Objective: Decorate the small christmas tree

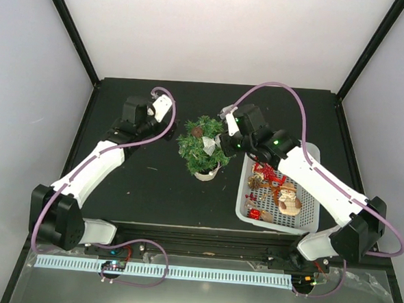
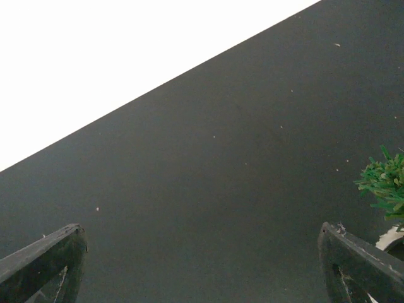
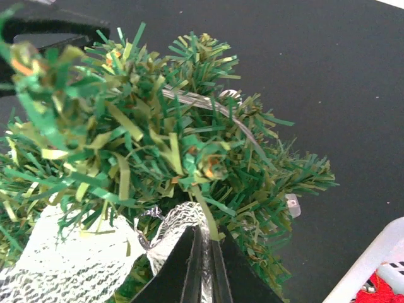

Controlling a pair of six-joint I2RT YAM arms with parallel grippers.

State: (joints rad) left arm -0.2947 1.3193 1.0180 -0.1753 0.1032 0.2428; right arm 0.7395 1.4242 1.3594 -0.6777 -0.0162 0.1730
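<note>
The small christmas tree (image 1: 201, 148) stands mid-table in its cream pot (image 1: 207, 172), with a brown cone (image 1: 198, 132) near its top. My right gripper (image 1: 223, 143) is pressed into the tree's right side. In the right wrist view its jaws (image 3: 205, 237) are shut on a silver mesh ribbon (image 3: 167, 230) that drapes through the green branches (image 3: 145, 126). My left gripper (image 1: 168, 127) hovers just left of the tree. It is open (image 2: 202, 259) over bare black table, with nothing between its fingers. A few branch tips (image 2: 385, 183) show at the right edge of the left wrist view.
A white lattice basket (image 1: 244, 195) with red and gold ornaments (image 1: 275, 190) sits right of the tree, under my right arm. Its corner (image 3: 372, 265) shows in the right wrist view. White walls enclose the black table (image 1: 152, 183).
</note>
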